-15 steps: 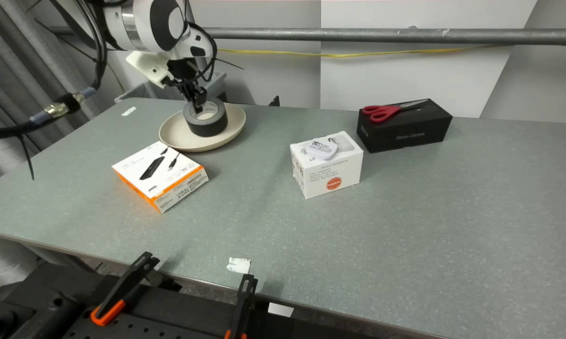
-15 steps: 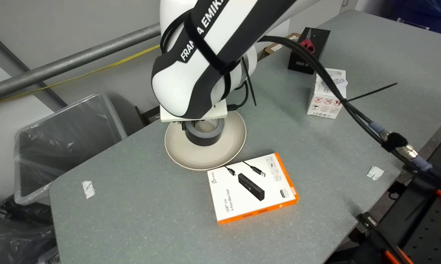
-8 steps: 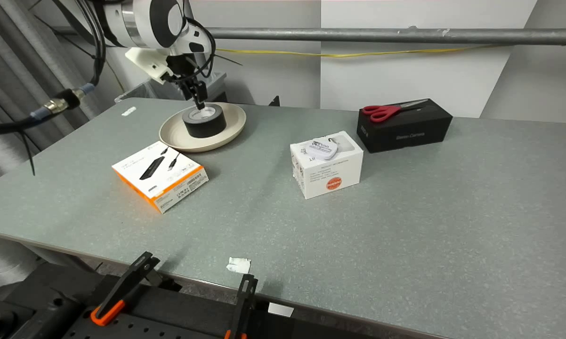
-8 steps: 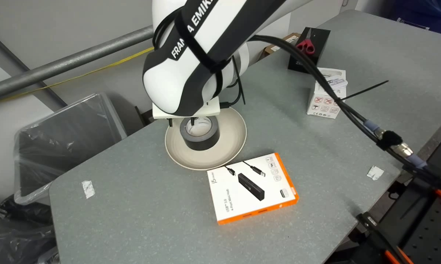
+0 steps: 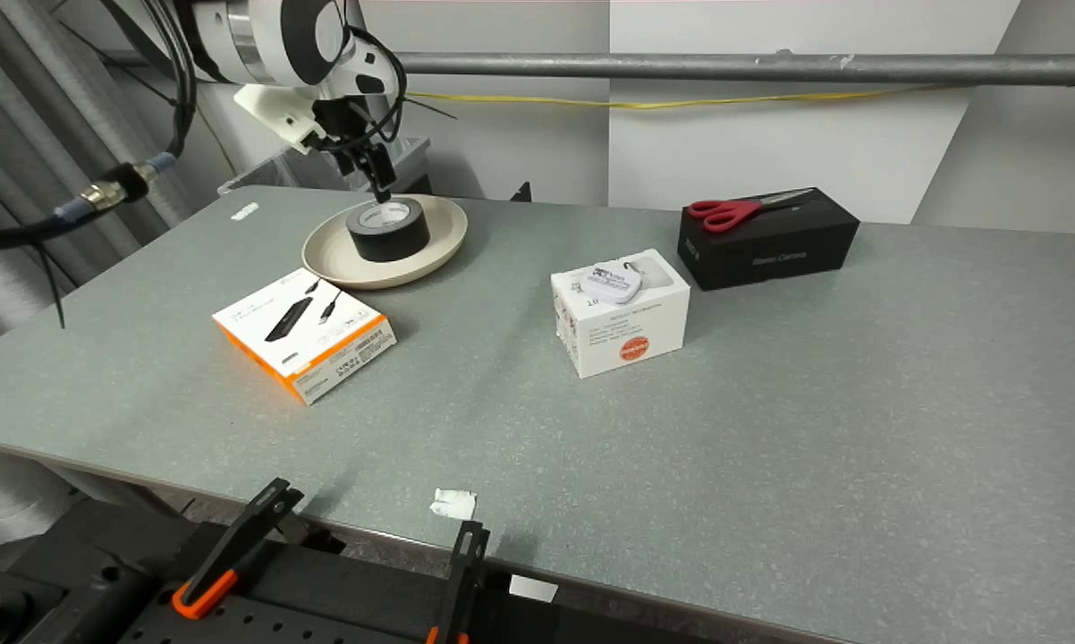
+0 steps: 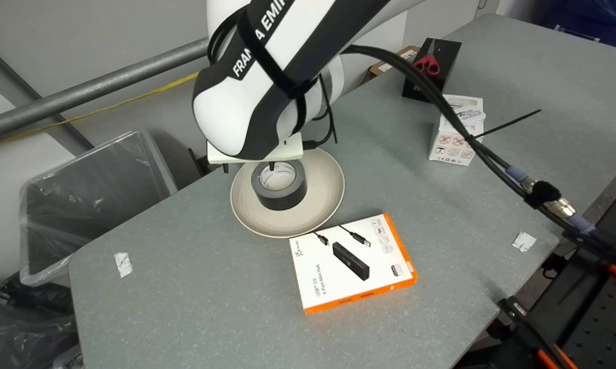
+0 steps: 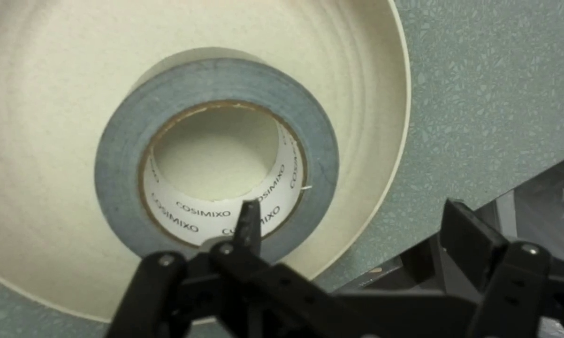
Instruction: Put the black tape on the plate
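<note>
The black tape (image 5: 388,243) lies flat in the plate (image 5: 444,240), its label-lined hollow facing up. In an exterior view the roll (image 6: 283,201) sits nearer the far rim of the cream plate (image 6: 324,197). From the wrist, the tape's grey upper face (image 7: 118,188) is fully ringed by the plate floor (image 7: 47,94), save where black finger parts cover its lower edge. My gripper (image 7: 352,205) is open with nothing between its fingers. One finger (image 7: 249,225) hangs over the tape's hollow, the other (image 7: 467,239) beyond the plate's rim, over the table edge.
A white-and-orange box (image 6: 351,264) lies close against the plate. Further along stand a white box (image 5: 631,326) with a white tag on top and a black box (image 5: 774,246) bearing red scissors (image 5: 725,213). Behind the table edge is a grey bin (image 6: 93,200).
A second ago the jaws were shut on the tape's wall and the roll was tilted. They have opened, the tape has settled flat, and the arm has risen and shifted toward the bin.
</note>
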You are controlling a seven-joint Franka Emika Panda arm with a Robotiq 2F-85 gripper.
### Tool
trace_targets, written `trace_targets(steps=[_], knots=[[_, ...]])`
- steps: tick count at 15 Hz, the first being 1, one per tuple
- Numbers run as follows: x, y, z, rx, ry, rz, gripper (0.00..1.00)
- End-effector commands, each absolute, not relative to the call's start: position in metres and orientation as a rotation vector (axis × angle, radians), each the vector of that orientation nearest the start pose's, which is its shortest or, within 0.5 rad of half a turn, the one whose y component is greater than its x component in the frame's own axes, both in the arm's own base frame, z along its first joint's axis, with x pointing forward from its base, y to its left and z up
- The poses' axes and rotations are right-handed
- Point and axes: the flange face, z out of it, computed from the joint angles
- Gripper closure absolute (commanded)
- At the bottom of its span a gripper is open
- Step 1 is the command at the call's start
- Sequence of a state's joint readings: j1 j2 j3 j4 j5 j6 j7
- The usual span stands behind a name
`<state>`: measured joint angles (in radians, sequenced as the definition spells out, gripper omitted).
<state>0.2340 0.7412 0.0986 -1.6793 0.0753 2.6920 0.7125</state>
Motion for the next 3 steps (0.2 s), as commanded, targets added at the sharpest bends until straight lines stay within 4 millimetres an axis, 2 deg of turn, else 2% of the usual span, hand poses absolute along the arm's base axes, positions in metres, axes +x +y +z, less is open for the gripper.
trace_targets(steps=[1,3], knots=[[0.6687,0.2181,0.1994,-2.82,0.687,-0.269,0.0],[0.6687,0.2182,0.1994,-2.82,0.687,-0.269,0.0]])
